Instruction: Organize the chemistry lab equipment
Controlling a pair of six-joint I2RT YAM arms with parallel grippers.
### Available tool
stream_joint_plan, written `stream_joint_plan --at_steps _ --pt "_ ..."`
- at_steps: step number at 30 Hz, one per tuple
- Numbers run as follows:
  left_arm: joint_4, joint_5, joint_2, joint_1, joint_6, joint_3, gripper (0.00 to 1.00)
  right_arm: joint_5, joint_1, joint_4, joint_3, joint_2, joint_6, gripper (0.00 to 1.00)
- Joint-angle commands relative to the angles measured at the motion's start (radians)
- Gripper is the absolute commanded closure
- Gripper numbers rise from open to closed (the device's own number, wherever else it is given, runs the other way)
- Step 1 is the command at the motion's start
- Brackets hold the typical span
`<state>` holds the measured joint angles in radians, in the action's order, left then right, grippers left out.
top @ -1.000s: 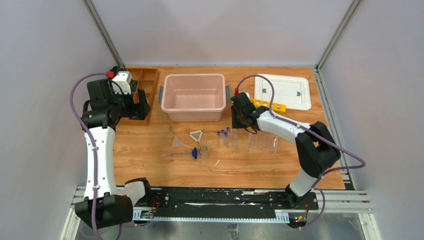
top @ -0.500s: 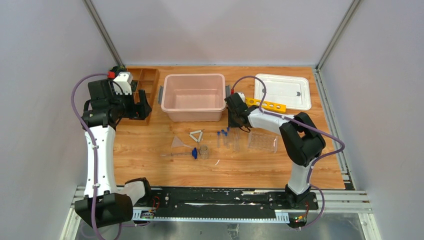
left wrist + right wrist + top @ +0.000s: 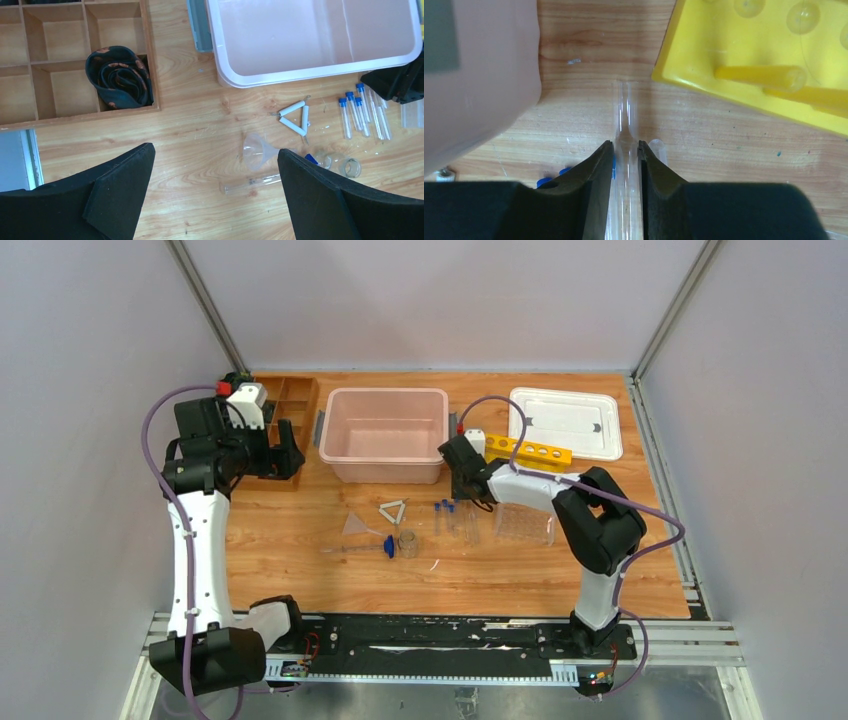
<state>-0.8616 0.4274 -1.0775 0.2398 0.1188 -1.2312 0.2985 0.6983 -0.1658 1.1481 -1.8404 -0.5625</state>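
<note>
Left gripper [image 3: 215, 152] hangs over the table, jaws wide apart. Brown wooden compartment tray [image 3: 155, 60]: one cell holds a dark coiled part [image 3: 119, 76]. At the pink plastic tub's [image 3: 310, 30] 5 o'clock we note small clear blue-capped vials [image 3: 352, 107] lying flat. Right gripper [image 3: 625, 150] is part open around a clear glass tube [image 3: 625, 110]; yellow holed rack [image 3: 744, 60] at its 1 o'clock.

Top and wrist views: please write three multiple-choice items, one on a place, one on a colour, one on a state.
1. Where is the yellow rack? A in the pink bin; B on the table by the white lid; C in the wooden tray.
2. The vials' caps are: A red; B blue; C green.
3. The right claw is: A wide open; B part open around the glass tube; C shut on nothing.
Key: 1 B, it lies beside that lid; 2 B, caps look blue; 3 B, the tube is between its part-open fingers.
</note>
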Motion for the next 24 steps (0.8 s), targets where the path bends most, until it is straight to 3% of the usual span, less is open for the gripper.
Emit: stream_joint_plan --at_steps 1,8,19,24 --pt "-0.021 0.045 0.004 0.006 0.013 -0.057 0.0 0.077 0.04 -0.019 -0.067 0.02 -0.056 0.7" --pt "-0.028 0.064 0.006 0.006 0.011 -0.066 0.0 0.039 0.052 0.087 -0.152 0.079 -0.065 0.74" --pt "-0.076 0.073 0.038 0.006 0.031 -0.092 0.0 0.02 0.052 0.108 -0.185 0.077 -0.102 0.78" --pt "-0.107 0.043 0.047 0.006 0.049 -0.108 0.0 0.005 0.055 0.103 -0.186 0.093 -0.104 0.87"
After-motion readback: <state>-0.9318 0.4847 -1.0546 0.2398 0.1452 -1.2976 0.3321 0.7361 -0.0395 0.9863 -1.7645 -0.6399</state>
